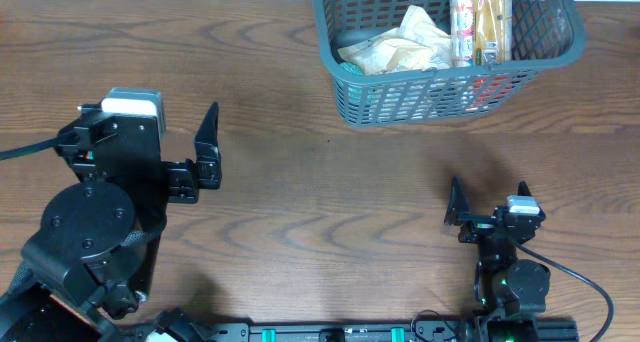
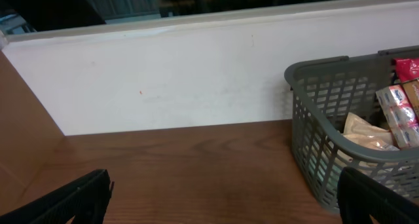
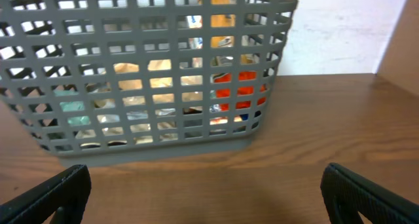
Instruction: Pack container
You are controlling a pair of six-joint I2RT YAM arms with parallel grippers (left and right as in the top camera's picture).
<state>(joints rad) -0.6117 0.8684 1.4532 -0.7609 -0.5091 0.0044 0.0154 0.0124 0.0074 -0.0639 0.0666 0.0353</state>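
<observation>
We start with the brown wood-grain worktop (image 1: 300, 212): we see no loose packet on it, so we judge the packing to be at or near its end, with no pick in hand.

The large rectangular grey-blue plastic lattice container (image 1: 440, 97) stands at the far edge of the worktop, right of centre. It is nearer the right arm and well apart from both hands.

The left hand (image 1: 209, 150) hovers over bare wood at the near left, its fingers spread wide, holding and touching nothing. The right hand (image 1: 455, 210) sits low near its base, facing the container's side wall. It too is parted and empty.

Inside the container lie crumpled beige packets (image 1: 400, 47) and, beside them to the right, a long striped packet (image 1: 480, 22). Something red shows through the slots, but we cannot tell what it is.

If anything more is to be packed, the next move calls for finding it outside these views. Otherwise we would simply keep both arms clear of the rim.
</observation>
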